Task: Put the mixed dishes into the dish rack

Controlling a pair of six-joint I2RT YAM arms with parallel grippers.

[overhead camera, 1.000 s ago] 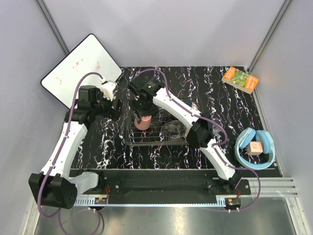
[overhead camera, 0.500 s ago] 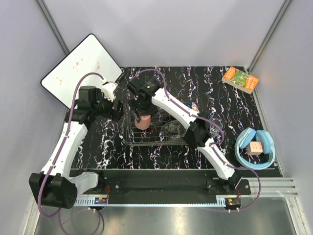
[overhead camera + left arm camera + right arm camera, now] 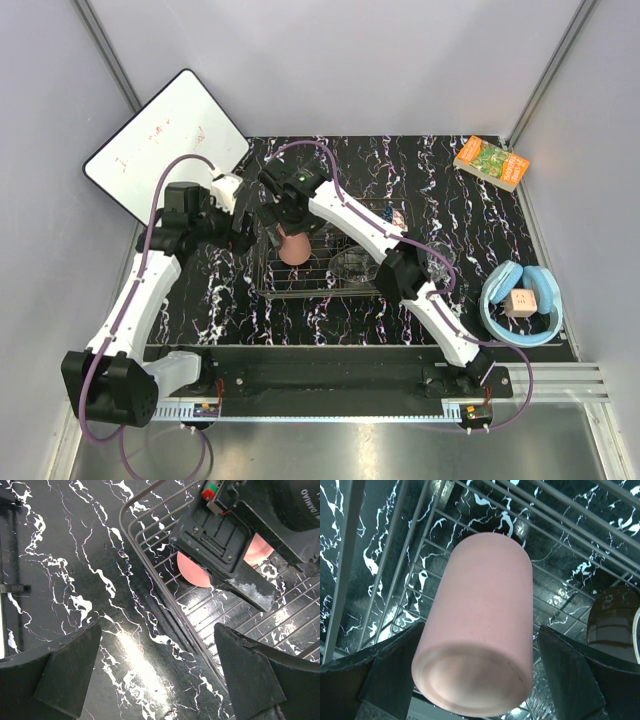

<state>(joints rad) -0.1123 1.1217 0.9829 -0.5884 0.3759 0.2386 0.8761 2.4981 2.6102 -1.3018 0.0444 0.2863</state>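
Right gripper (image 3: 481,626) straddles pink plastic cup (image 3: 480,575), tilted inside silver wire dish rack (image 3: 346,555), left end. Clamped or loose: loose. Plan: settle cup on wires before withdrawing. Left gripper (image 3: 157,627) spread, empty, beside rack.

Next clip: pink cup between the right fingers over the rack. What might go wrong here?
The pink cup leans between the fingers of the right gripper over the dish rack wires; left like that, it may topple and roll toward the brown bowl. The open left gripper hangs close by the rack's edge and the right gripper, so the arms may bump.
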